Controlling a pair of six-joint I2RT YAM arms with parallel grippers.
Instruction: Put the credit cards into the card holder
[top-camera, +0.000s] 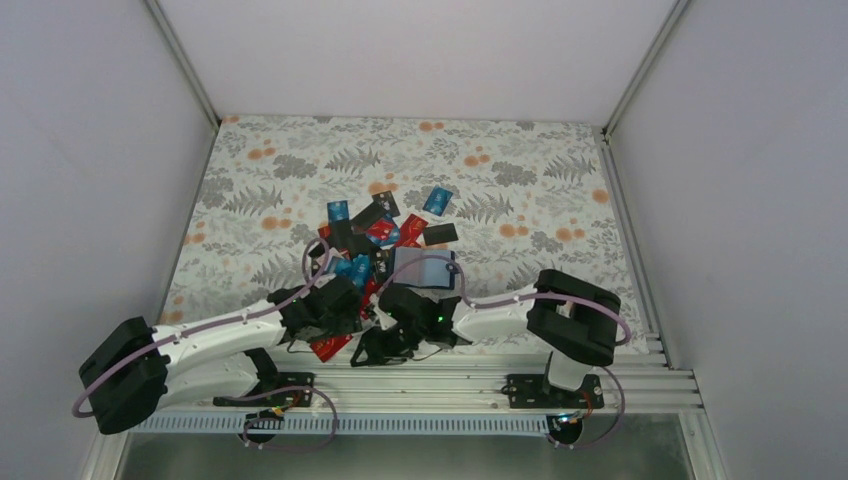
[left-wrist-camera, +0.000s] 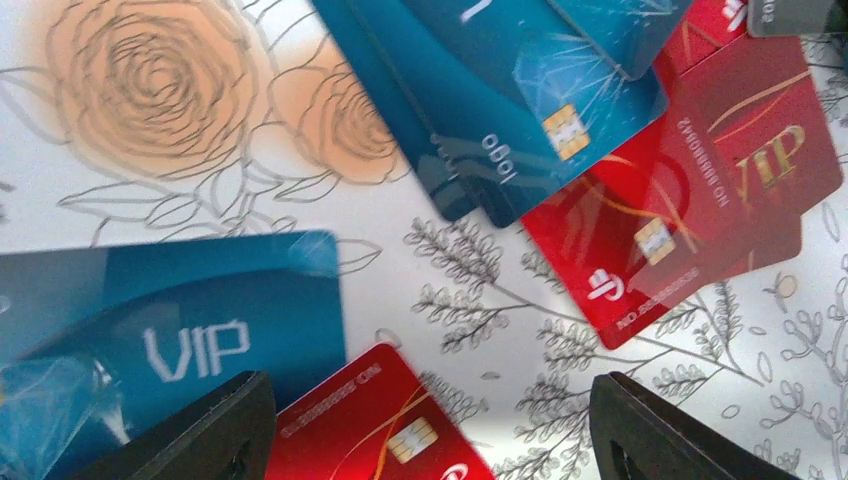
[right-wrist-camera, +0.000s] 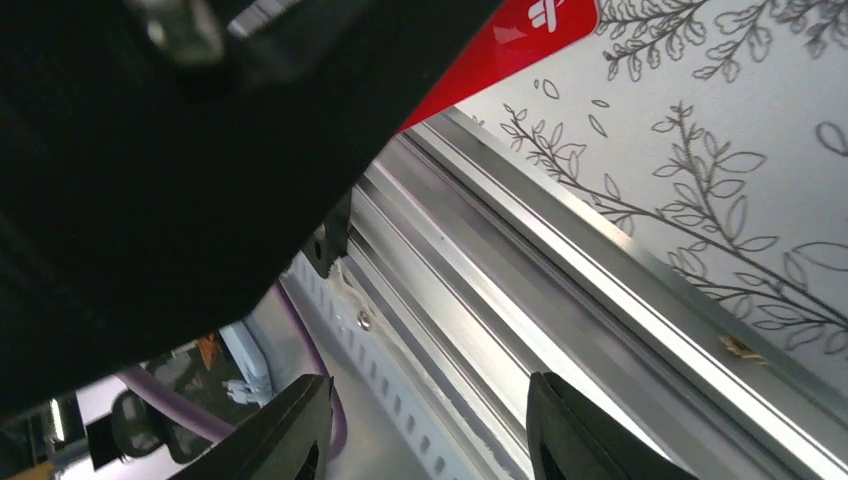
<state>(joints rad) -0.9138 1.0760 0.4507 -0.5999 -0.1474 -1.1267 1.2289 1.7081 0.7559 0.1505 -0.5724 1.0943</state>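
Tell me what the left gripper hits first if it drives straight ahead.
Most likely the red card lying just ahead of the open left gripper, otherwise the bare tablecloth beside it; depth is unclear.

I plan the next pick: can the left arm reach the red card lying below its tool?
Probably yes: the left tool stands open over the red card, and nothing visible covers it.

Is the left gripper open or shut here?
Open. In the left wrist view the left gripper has fingers wide apart, credit cards flat beneath, none gripped.
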